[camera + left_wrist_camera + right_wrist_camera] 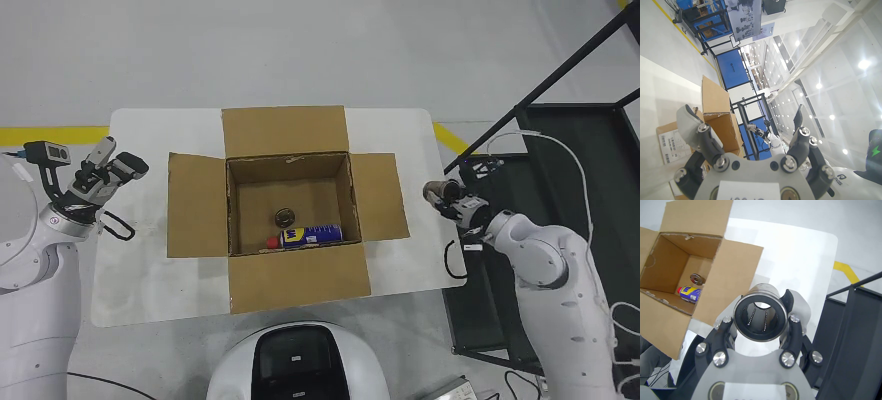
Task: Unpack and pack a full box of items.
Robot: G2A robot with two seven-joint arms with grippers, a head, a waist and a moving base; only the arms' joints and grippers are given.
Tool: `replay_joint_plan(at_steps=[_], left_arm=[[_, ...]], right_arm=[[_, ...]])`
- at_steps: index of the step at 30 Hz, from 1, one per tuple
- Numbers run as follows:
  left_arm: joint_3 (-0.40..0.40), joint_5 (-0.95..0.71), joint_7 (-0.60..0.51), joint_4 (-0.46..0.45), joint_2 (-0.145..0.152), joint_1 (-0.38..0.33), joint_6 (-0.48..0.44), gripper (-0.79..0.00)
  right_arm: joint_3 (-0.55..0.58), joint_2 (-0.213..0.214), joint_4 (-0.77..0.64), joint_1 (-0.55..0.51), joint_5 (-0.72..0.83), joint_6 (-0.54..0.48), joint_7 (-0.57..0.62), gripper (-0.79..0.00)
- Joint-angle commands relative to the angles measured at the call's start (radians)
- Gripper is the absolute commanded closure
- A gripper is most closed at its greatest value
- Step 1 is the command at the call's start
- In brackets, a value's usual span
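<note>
**A:** What have the right jaws got?

**B:** They're clenched on a metal cylinder (763, 289). It's a hollow sleeve with rows of small balls inside. A finger (788, 299) presses it on each side, and its open end faces the wrist camera.

**A:** And the left jaws?

**B:** Released. The fingers (687, 117) are spread wide with nothing between them.

**A:** Where's the box?

**B:** The cardboard box (285, 130) stands on the white tabletop (150, 270) between the two sets of jaws, with all four flaps folded out. The right jaws hang just past the flap on their side, over the tabletop's edge and clear of the cardboard. The left jaws sit by the opposite edge, also apart from the flap nearest them.

**A:** Anything inside it?

**B:** A blue and yellow spray can (310, 236) with a red cap lies on its side on the box floor, between the two sets of jaws. A round metal flange (284, 215) sits just beside it. I can't tell whether the two touch.

**A:** What's on the far side of the right jaws?

**B:** A black rack (560, 150), on the side away from the box.
</note>
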Motion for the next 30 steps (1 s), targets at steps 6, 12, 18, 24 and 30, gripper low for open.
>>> replay_joint_plan(at_steps=[6,12,18,24,30], left_arm=[[0.0,0.0,0.0,0.0,0.0,0.0,0.0,-0.785],[0.0,0.0,0.0,0.0,0.0,0.0,0.0,-0.785],[0.0,0.0,0.0,0.0,0.0,0.0,0.0,-0.785],[0.0,0.0,0.0,0.0,0.0,0.0,0.0,-0.785],[0.0,0.0,0.0,0.0,0.0,0.0,0.0,-0.785]], right_arm=[[-0.107,0.007,0.231,0.16,-0.077,0.046,0.11,0.0],[-0.213,-0.003,0.451,0.286,-0.101,0.083,0.064,0.0],[-0.311,-0.019,0.609,0.37,-0.167,0.183,0.006,0.0],[-0.385,-0.034,0.71,0.425,-0.212,0.256,-0.045,0.0],[-0.407,-0.041,0.756,0.443,-0.193,0.254,-0.09,0.0]])
